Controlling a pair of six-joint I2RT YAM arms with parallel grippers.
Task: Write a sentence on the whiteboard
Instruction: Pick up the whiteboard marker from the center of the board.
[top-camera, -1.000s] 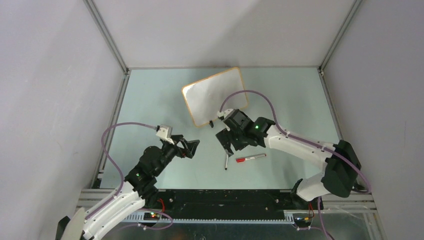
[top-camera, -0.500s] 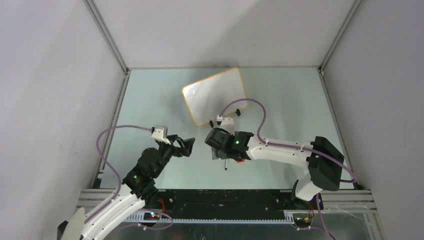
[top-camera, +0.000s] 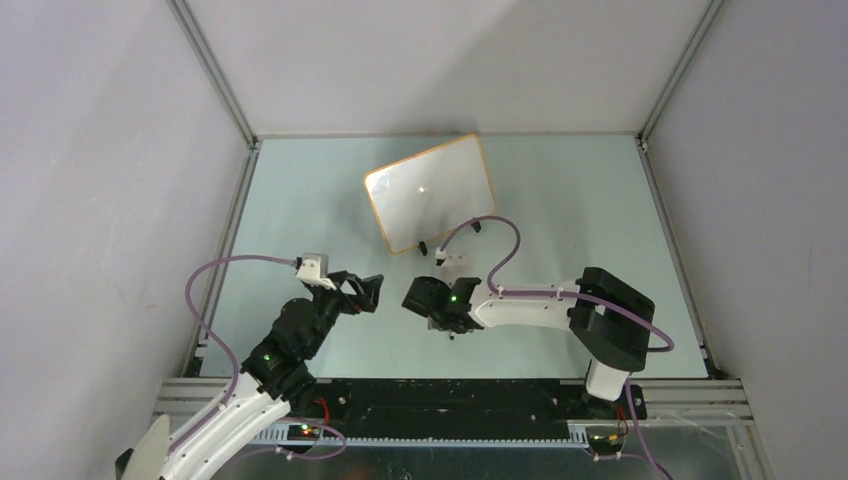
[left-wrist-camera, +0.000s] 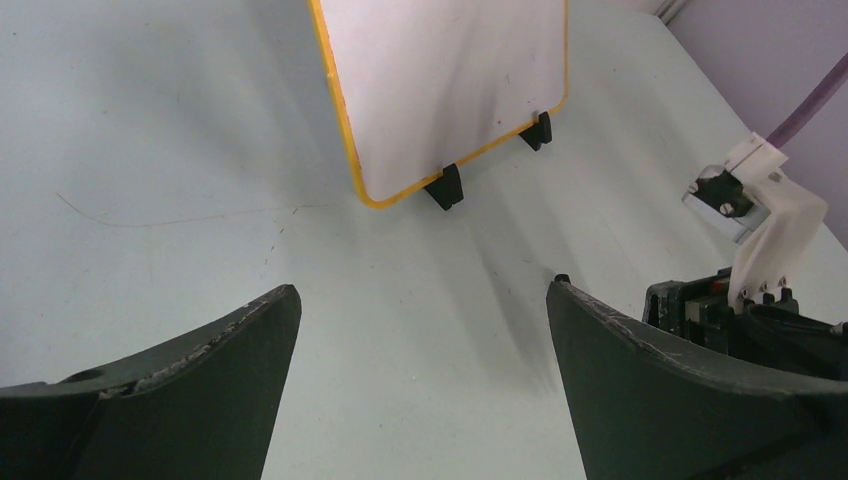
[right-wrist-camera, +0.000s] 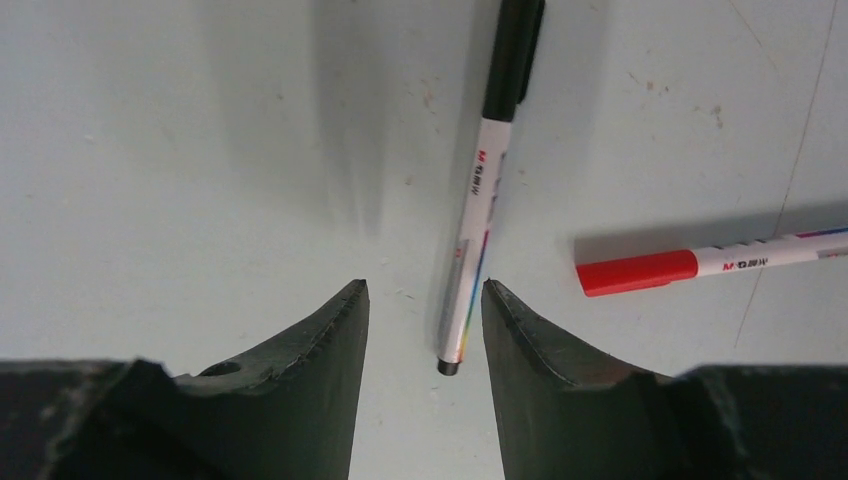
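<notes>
The whiteboard (top-camera: 428, 193) stands at the far middle of the worktop (top-camera: 300, 200), its face plain white. Nearer than it, the right pincer (right-wrist-camera: 425, 290) straddles the tail of the black marker (right-wrist-camera: 480, 200), fingers narrowly apart (the pen's other end is cropped). The left pincer (left-wrist-camera: 422, 290) gapes wide.

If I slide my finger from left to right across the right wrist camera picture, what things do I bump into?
Dark claw finger → black-capped pen → red-capped pen. The other claw finger sits below the red-capped pen, so it is left out.
</notes>
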